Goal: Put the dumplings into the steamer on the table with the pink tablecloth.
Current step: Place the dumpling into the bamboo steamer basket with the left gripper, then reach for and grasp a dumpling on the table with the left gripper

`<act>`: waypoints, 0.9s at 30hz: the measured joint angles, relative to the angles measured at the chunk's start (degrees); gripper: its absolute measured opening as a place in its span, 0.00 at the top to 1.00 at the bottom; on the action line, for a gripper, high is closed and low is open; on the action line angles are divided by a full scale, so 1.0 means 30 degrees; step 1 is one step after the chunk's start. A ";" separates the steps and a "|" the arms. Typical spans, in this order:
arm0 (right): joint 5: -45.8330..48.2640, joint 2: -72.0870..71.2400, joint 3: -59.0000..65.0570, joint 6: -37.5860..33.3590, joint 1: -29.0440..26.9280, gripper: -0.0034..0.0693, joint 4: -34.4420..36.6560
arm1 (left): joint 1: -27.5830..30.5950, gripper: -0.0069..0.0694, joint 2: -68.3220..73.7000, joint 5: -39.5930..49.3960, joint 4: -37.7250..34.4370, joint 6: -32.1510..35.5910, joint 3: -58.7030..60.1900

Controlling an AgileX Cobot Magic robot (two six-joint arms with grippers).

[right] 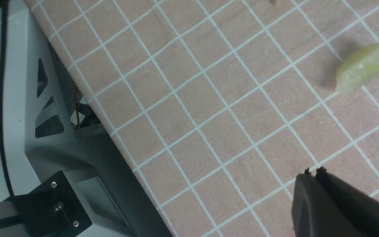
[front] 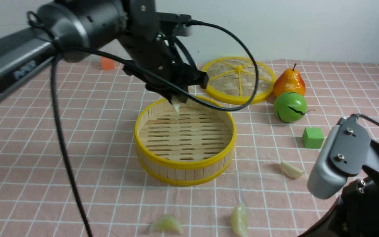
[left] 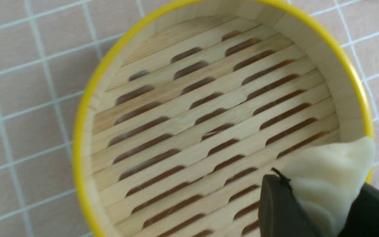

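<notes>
I am seeing the left claw [front: 176, 98] gripping a dumpling [left: 331, 177] over the steamer [front: 184, 163], frame centre. The right claw [right: 314, 172] is sitting closed, empty.

Left arm [front: 15, 65] extends from the left, forward across the worktop [front: 77, 131], wrist pitched down. The left hand [front: 177, 101] hangs over the far rim of the steamer [front: 184, 164], its jaws closed on a dumpling [left: 331, 171] that stands out beyond the dark fingertips [left: 275, 204]. Right arm [front: 344, 164] sits low at the near right corner, only its wrist housing showing in the front view; the right hand [right: 315, 174] is over the worktop near its edge, fingertips pressed together, holding nothing.
</notes>
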 joint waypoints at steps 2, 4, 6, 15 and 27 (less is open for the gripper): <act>0.0444 0.0000 -0.0083 0.0466 0.0000 0.93 0.0000 | -0.0043 0.66 0.1680 0.0112 0.0000 -0.0636 -0.1405; 0.0970 -0.0036 -0.0128 0.0863 0.0000 0.92 0.0000 | -0.0043 0.66 0.3272 0.0153 0.0165 -0.1247 -0.2612; 0.1327 -0.0130 -0.0127 0.1309 0.0000 0.92 -0.0018 | -0.0018 0.66 0.4655 0.0175 0.0545 -0.1730 -0.3619; 0.1906 -0.0526 -0.0149 0.1947 0.0000 0.91 -0.0563 | -0.0018 0.55 0.6800 0.0122 0.0924 -0.2326 -0.4868; 0.1344 -0.0817 -0.0149 0.1965 0.0000 0.90 -0.2512 | -0.0241 0.17 0.2183 0.4034 0.0769 0.0208 -0.5540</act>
